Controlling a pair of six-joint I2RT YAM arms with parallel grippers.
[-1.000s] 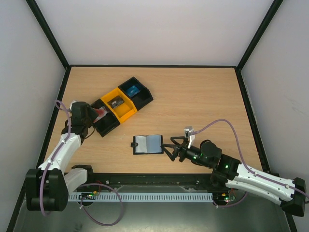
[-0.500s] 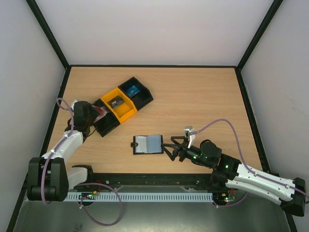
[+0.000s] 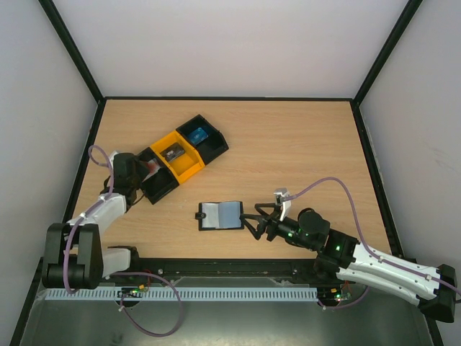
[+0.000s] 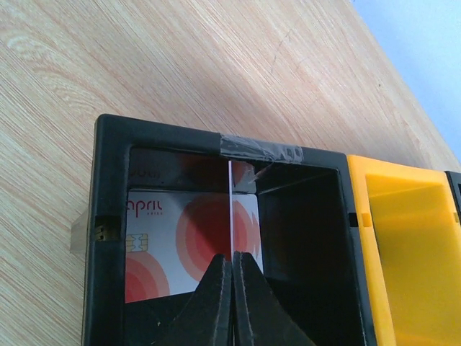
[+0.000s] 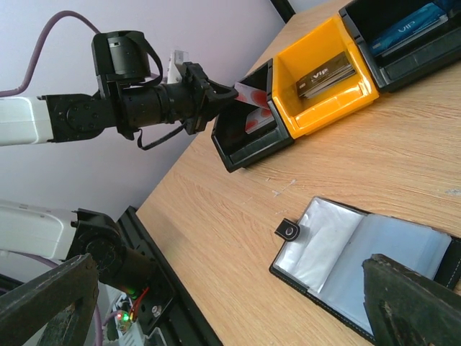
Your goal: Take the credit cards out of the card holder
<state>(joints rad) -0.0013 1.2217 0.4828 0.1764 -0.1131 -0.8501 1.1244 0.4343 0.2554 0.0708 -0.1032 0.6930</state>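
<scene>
Top external showed you one holder (image 3: 220, 215), lying open near the front edge, just beside the right gripper (image 3: 249, 222), whose jaws stood spread and empty. Three bins (image 3: 193, 171) sat in a diagonal row left of centre, well apart from it, with a blue card (image 3: 199, 133) in the far black one and a dark card (image 3: 173, 152) in the yellow. At the nearest bin, close to the left edge of the table (image 3: 302, 144), the left gripper (image 4: 232, 258) pinched a red card (image 4: 230, 209) edge-on. Your widest room lay to the right.

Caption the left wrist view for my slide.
Left claw pinches a credit card edge-on above the black bin, a red-circled card visible inside.
</scene>
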